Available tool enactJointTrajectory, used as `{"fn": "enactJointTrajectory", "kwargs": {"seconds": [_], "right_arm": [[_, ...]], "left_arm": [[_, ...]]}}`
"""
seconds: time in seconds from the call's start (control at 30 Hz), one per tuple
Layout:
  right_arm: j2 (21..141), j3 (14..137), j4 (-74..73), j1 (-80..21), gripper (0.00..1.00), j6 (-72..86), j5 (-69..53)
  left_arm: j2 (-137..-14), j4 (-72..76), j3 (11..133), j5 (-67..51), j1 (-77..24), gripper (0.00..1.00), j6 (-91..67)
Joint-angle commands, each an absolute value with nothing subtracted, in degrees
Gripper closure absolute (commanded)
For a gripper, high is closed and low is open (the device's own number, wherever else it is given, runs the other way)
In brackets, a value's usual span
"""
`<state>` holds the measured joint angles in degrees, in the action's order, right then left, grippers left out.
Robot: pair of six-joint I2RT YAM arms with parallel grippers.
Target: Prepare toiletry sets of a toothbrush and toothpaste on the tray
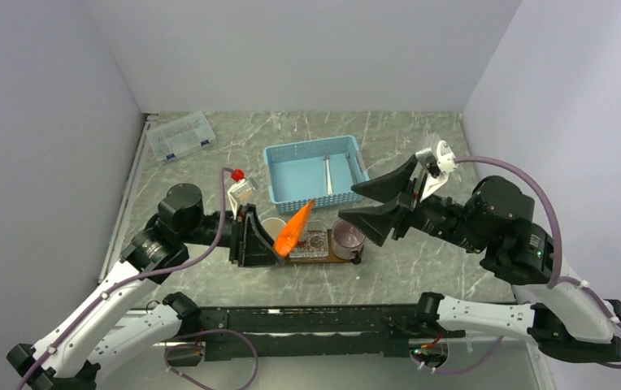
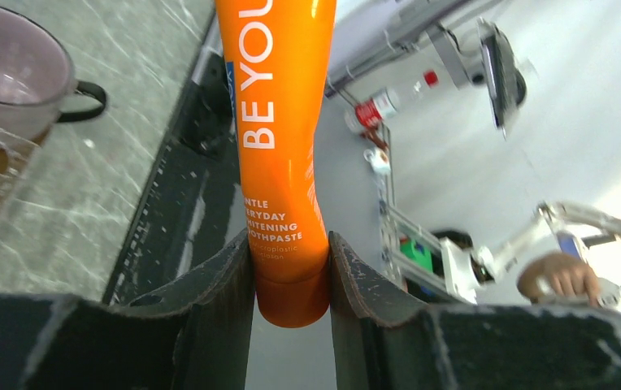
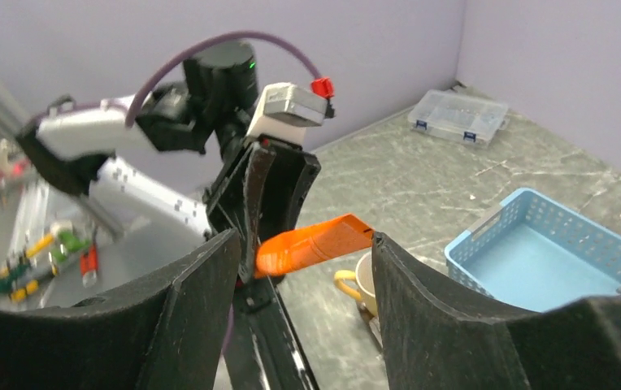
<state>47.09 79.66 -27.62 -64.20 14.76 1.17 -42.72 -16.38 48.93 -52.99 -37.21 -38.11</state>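
Toothpaste tube (image 2: 281,146) sits pinched cap-end inside left pincer (image 2: 291,248).

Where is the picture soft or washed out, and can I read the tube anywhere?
Left wrist: tube sharp, lettering readable; background bright, washed out and soft. Right wrist: tube clear but text not legible; left background blurred. Top external: even light, soft shadows, tube too small to read.
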Motion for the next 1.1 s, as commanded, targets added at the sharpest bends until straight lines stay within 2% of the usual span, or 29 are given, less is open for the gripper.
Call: {"fn": "enactJointTrajectory", "kwargs": {"seconds": [0.0,0.13,0.33,0.57,0.8,1.07], "right_arm": [[51.26,85.23,-41.9,-64.34,0.35,1.42,-10.55],[52.95,87.26,-45.2,-64.36,0.31,-5.48,-19.01],[54.98,87.37,-44.92,-64.37,0.23,-13.0,-27.18],[60.37,89.23,-44.86,-64.43,0.22,-17.78,-35.43],[64.66,89.55,-41.87,-64.35,0.26,-18.55,-41.34],[65.92,85.89,-33.27,-64.38,0.37,-15.38,-47.6]], "left_arm": [[-41.05,-16.55,50.24,-66.51,-37.09,1.0,-34.56],[-39.53,-18.52,49.54,-70.49,-37.09,1.0,-33.27],[-37.3,-13.92,45.65,-75.68,-37.08,1.0,-36.14],[-37.09,-23.44,46.64,-79.44,-37.01,1.0,-28.41],[-35.56,-23.66,45.95,-81.76,-37.11,1.0,-27.64],[-34.95,-23.33,45.45,-81.51,-37.38,1.0,-27.51]]}}
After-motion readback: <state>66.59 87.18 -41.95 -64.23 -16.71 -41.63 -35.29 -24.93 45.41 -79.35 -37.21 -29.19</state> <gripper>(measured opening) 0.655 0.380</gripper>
